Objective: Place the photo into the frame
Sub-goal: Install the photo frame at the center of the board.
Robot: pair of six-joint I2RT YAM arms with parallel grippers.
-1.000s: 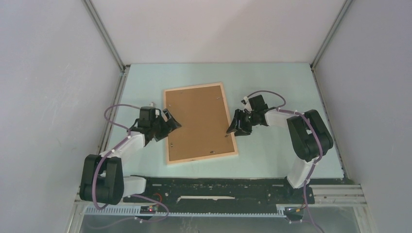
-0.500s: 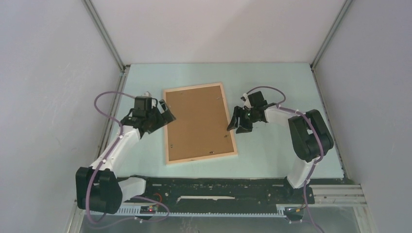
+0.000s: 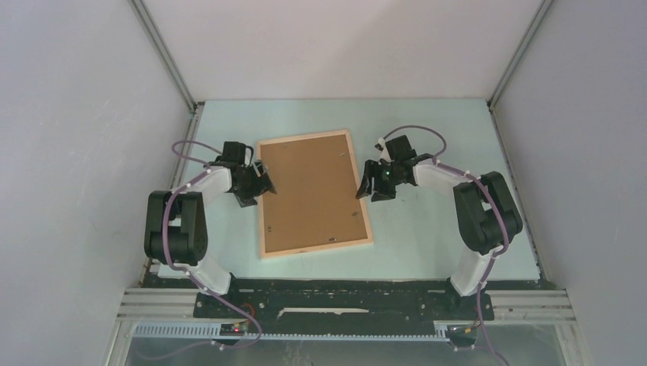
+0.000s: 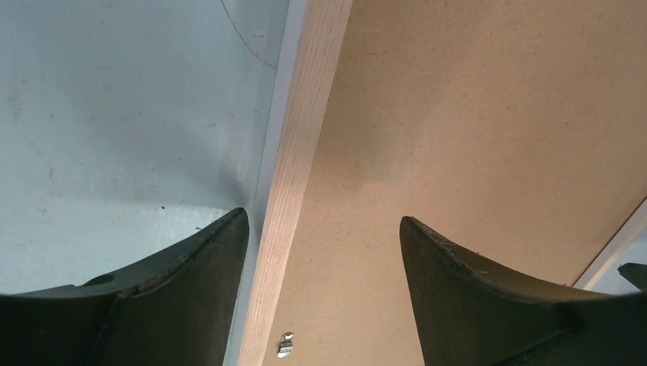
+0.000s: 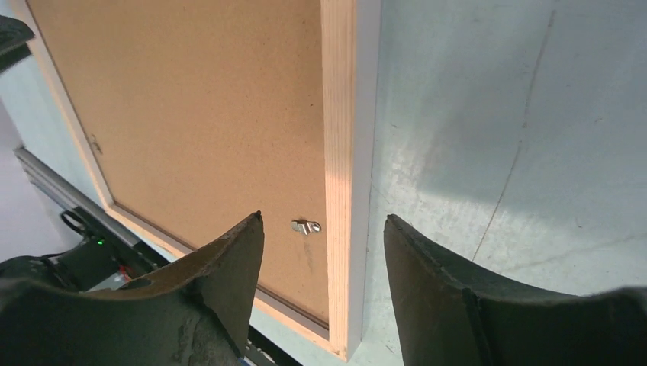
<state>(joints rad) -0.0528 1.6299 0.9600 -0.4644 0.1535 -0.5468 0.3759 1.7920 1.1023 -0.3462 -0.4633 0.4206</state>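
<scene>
Two grippers hang with jaws apart: left gripper (image 4: 324,221) over the left rail of the frame (image 3: 305,136), right gripper (image 5: 324,221) over its right. The photo (image 3: 309,191) lies back-up inside the frame on the table (image 3: 427,130). Likely light, stiff, thin; best pinched by the wooden rails.

Lying flat, slightly skewed, on pale green table (image 3: 427,229): thin rectangular pale-wood frame (image 3: 304,136), wood face up; inside it, brown cork-like back board of the photo (image 3: 311,191), print side hidden.
</scene>
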